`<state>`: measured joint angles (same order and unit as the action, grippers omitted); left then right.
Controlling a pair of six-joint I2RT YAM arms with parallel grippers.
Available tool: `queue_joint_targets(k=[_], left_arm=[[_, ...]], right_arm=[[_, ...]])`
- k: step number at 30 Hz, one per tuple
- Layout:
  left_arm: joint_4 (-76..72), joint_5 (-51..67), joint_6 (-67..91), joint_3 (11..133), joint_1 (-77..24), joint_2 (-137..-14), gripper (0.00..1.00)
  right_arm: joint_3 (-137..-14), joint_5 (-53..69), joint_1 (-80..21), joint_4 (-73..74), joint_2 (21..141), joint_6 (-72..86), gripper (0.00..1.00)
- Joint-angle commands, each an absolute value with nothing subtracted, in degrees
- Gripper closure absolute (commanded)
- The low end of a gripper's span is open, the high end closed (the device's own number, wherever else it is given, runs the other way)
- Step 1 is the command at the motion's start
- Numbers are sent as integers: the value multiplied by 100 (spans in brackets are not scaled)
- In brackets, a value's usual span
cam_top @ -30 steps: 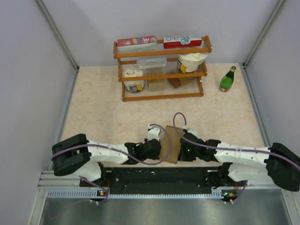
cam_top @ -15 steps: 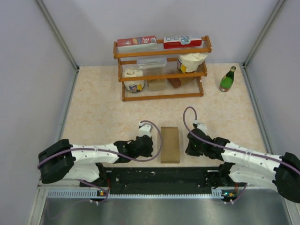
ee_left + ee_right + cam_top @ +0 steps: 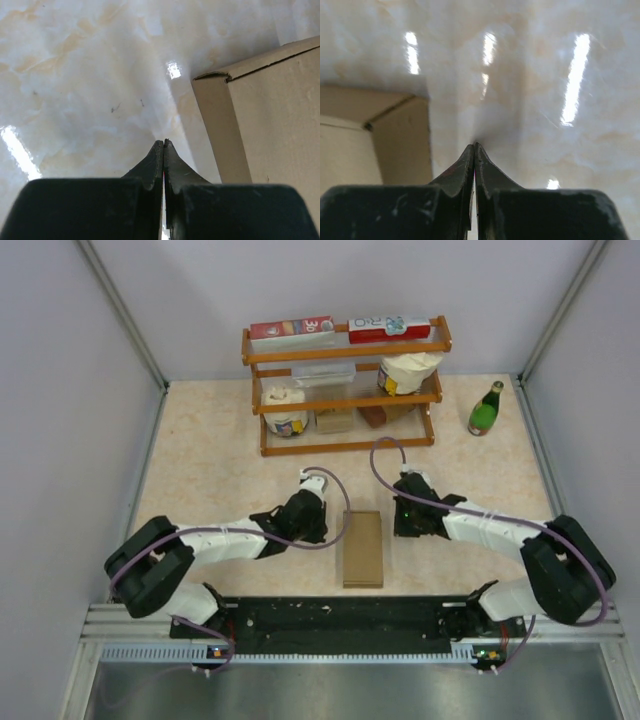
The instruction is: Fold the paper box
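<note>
The paper box [image 3: 362,548] is a plain brown rectangular carton lying flat on the marbled table, long axis running away from the arms. My left gripper [image 3: 323,524] is shut and empty, just off the box's far left corner. In the left wrist view its tips [image 3: 163,142] meet over bare table, with the box [image 3: 272,125] to the right. My right gripper [image 3: 399,524] is shut and empty, off the far right corner. Its tips [image 3: 473,146] hover low over the table with the box [image 3: 395,137] to the left. Neither gripper touches the box.
A wooden shelf rack [image 3: 345,445] stands at the back with red-and-white cartons, tubs and small boxes. A green bottle [image 3: 486,410] is at the back right. White walls close in both sides. A black base rail [image 3: 340,620] runs along the near edge.
A second ago both grippers pressed against the box's sides near the rail. Both have let go and moved up the table to its far corners. The box now lies flat.
</note>
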<state>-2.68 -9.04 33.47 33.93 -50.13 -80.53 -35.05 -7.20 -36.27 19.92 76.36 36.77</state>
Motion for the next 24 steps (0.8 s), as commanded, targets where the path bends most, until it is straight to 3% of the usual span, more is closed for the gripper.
queue_joint_targets(k=[1,24], left_arm=[[-861,-405,3102,3691,-4843,-8481,100],[-1916,756,3366,4263,-4746,-9598,100]], right_arm=[[-3779,-124,-3533,1460,8199,3182,100],[-3929,1072,-3533,607,8490,3120,100]])
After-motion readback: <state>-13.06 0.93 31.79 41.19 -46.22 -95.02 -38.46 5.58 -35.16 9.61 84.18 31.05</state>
